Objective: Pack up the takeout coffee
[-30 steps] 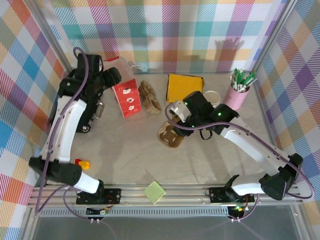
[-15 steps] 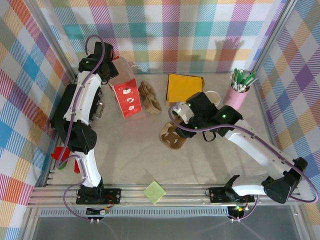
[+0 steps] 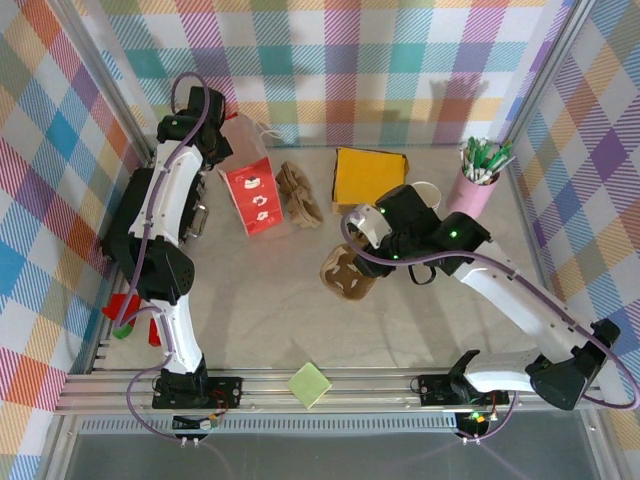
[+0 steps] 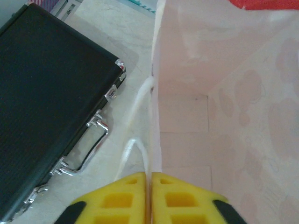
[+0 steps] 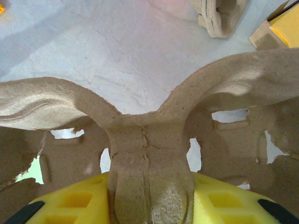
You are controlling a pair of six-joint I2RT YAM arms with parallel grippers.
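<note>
The takeout coffee stood just right of the yellow box. My left pincer [image 4: 150,179] was pressed together on the rim of the red paper bag [image 4: 224,116], whose pale inside opened to its right; the bag's white cord handle [image 4: 135,112] hung just ahead of it. A black case [image 4: 46,93] lay on the table [image 4: 107,23] to its left. My right pincer [image 5: 152,186] was clamped on the central rib of a pulp cup carrier [image 5: 140,98], the table showing through the carrier's holes; a second pulp carrier [image 5: 219,16] lay on the table farther ahead, to the left.
</note>
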